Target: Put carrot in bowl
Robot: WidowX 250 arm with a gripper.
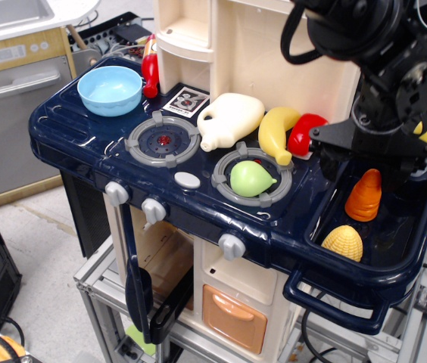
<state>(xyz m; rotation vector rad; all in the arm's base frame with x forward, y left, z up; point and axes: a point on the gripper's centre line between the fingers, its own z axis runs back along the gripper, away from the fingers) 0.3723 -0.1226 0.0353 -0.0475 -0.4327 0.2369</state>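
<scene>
The orange ridged carrot [365, 197] stands upright in the dark blue sink basin [425, 200] at the right of the toy kitchen. The light blue bowl [110, 89] sits empty at the far left back of the counter. My black gripper [369, 160] hangs just above the carrot's tip. Its jaws are open, one to the left and one to the right of the carrot, and hold nothing. The arm hides the back of the basin.
A yellow ridged corn dome [342, 242] lies in the basin in front of the carrot. A white jug [231, 119], a banana [276, 132] and a red piece [304, 132] lie behind a green pear [250, 178] on the right burner. The cream back wall [274, 53] stands close behind.
</scene>
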